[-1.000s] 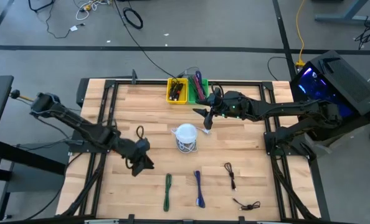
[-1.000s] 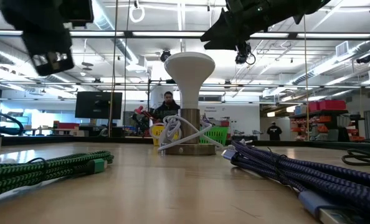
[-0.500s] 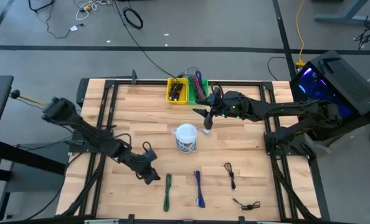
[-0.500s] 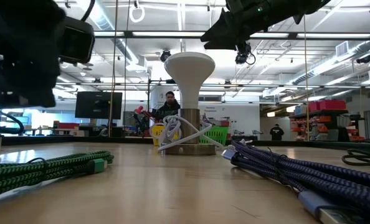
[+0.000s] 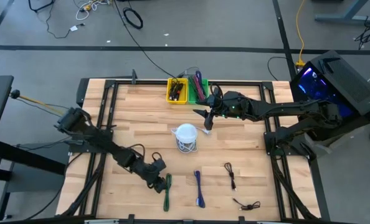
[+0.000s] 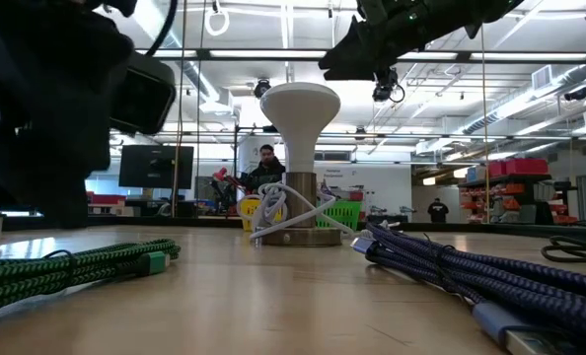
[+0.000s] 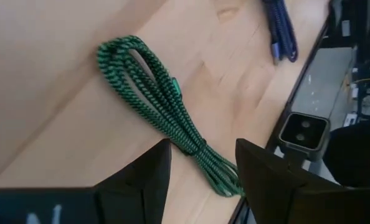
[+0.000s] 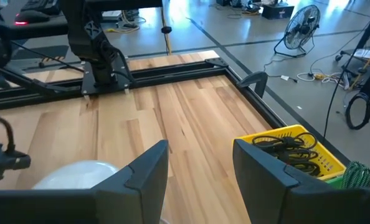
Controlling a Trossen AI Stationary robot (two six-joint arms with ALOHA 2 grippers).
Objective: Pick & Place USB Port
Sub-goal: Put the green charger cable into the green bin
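My left gripper (image 5: 161, 183) hangs low over the near part of the wooden table (image 5: 141, 118), just left of the green cable (image 5: 167, 190), with its fingers (image 7: 138, 180) apart; from my left wrist the braided green cable (image 7: 166, 106) lies folded in a long bundle on the wood, one end running into the gap between the two fingers. To the right of it on the near side lies the blue cable (image 5: 199, 188), and in my left wrist view its end (image 7: 281, 28) shows beyond the green one. Farther right lie two thin black cables, one (image 5: 229, 174) near the middle right and another (image 5: 247, 204) at the near right edge. The white stand (image 5: 185, 135) sits mid-table with a white cord wrapped round its base; in the low view it rises as a mushroom shape (image 6: 300, 113) behind the green bundle (image 6: 71, 266) and the blue bundle (image 6: 471, 281). My right gripper (image 5: 205, 118) hovers in the air over the far side, just right of the white stand, its fingers (image 8: 141, 177) spread apart with nothing between them. At the far edge stand a yellow bin (image 5: 176, 91) and a green bin (image 5: 197, 88), both holding cables.
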